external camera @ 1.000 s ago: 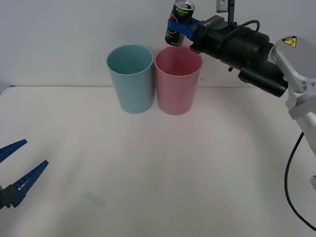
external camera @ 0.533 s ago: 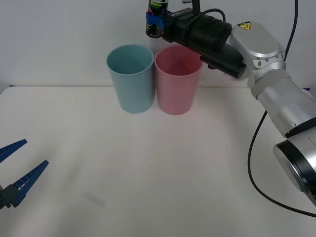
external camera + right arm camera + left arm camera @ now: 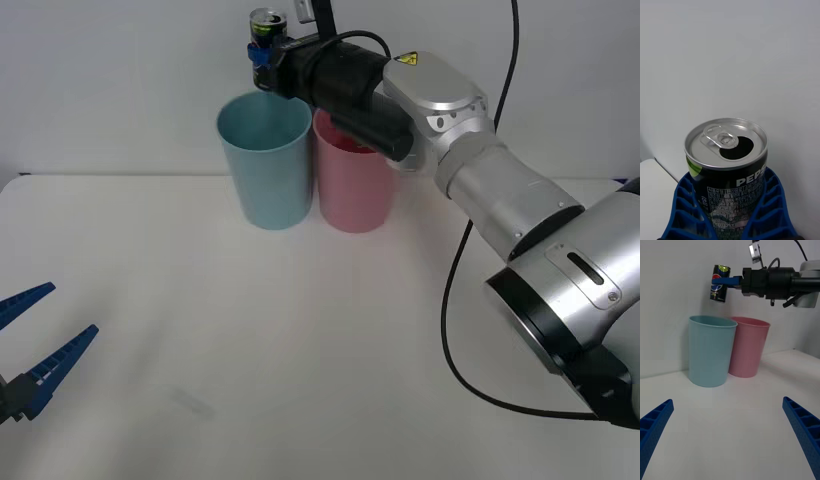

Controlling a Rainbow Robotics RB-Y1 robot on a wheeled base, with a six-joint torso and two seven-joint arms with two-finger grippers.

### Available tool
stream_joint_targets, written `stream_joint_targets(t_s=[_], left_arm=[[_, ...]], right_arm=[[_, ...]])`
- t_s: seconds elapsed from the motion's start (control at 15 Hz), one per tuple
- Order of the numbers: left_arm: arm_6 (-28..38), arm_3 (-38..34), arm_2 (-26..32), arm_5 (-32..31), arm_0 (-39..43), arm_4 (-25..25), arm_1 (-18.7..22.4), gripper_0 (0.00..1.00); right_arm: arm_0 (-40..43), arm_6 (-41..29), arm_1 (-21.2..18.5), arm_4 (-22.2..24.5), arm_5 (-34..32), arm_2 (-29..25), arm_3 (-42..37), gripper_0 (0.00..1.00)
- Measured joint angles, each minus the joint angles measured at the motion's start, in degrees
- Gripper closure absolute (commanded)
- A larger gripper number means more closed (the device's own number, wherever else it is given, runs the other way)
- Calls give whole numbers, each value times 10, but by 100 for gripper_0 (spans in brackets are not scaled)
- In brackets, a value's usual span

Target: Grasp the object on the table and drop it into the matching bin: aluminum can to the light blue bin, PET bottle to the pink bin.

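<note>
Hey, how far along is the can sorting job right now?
Done: the aluminum can is off the table, clamped in the right tool. In hand: it hangs above the light blue bin, beside the pink bin. Left: opening the tool to drop it in. The left tool waits open at the table's near left.

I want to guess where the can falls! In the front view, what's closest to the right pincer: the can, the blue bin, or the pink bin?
1. aluminum can, held in the right pincer.
2. light blue bin, just below it.
3. pink bin, off to the right.
</note>
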Motion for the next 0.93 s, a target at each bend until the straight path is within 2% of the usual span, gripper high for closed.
stream_joint_targets(t_s=[0.47, 0.6, 0.67, 0.73, 0.93], left_arm=[[0, 0, 0, 0, 0, 0, 0, 0], [0, 0, 0, 0, 0, 0, 0, 0], [0, 0, 0, 0, 0, 0, 0, 0], [0, 0, 0, 0, 0, 0, 0, 0], [0, 0, 0, 0, 0, 0, 0, 0]], right_arm=[[-2, 0, 25, -5, 37, 32, 0, 100], [-3, 0, 26, -5, 37, 33, 0, 90], [-3, -1, 26, -6, 38, 33, 0, 69], [-3, -3, 26, -9, 37, 33, 0, 1], [-3, -1, 26, -12, 42, 33, 0, 0]])
